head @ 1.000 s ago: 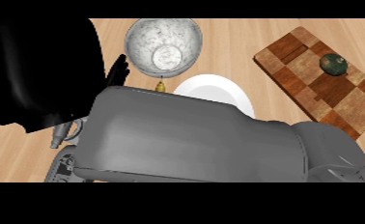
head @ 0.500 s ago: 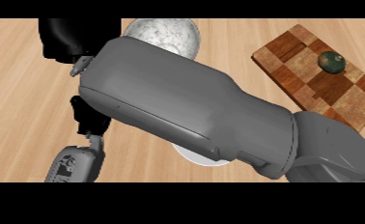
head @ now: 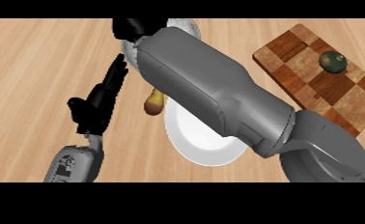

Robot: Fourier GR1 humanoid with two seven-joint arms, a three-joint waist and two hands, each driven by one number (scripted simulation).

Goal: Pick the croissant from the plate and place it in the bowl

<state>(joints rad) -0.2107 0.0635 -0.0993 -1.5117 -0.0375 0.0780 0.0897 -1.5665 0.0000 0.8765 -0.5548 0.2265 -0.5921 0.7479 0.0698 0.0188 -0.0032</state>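
At upper centre, the right hand (head: 132, 26), its grasp hidden, should clear the bowl (head: 187, 25) rim before releasing the croissant (head: 153, 103); the left hand (head: 100, 97) rests open.

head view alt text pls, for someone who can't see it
A big grey right forearm crosses a white plate toward a mostly hidden bowl. A brown pear shows at its left edge, beside the open left hand; a checkered cutting board holds a dark green object.

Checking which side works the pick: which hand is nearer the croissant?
Right. The left hand sits just left of the pear; the right hand is farther up, holding the croissant over the bowl.
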